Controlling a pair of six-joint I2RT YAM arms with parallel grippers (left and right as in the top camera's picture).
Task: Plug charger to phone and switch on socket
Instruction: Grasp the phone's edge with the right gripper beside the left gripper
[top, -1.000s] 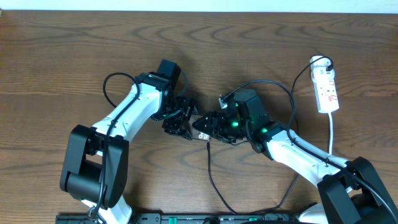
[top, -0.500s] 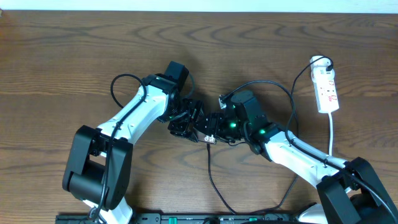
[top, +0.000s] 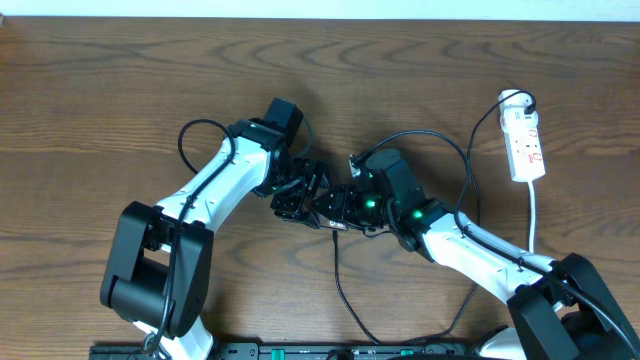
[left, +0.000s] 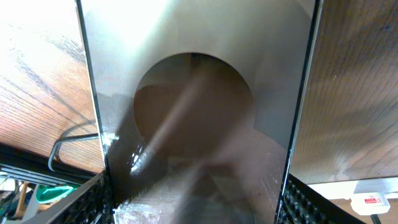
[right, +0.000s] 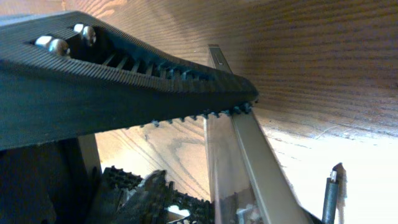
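Phone: mid-table, raised between the two grippers; its glossy grey face (left: 199, 93), with a darker round patch, fills the left wrist view
Left gripper: (top: 305, 193) at 9 o'clock of the phone, closed across it, ribbed pads (left: 90, 199) touching both long edges
Right gripper: (top: 340, 207) at 3 o'clock of the phone; its toothed upper finger (right: 155, 81) lies on the phone's thin edge, the lower finger apart beneath it; whether it squeezes the phone, I cannot tell
Charger: thin black cable (top: 345, 290) runs from the grippers toward 6 o'clock; a small metal-tipped connector (right: 330, 190) stands near the phone's edge, a strip of table showing between them
Socket: white power strip (top: 526, 140) flat on the table at 2 o'clock, well apart from the phone; black plug (top: 522, 98) at its 12 o'clock end, white cord (top: 533, 215) leaving toward 6 o'clock; switch position too small to tell
Table: brown wood grain (top: 100, 100)
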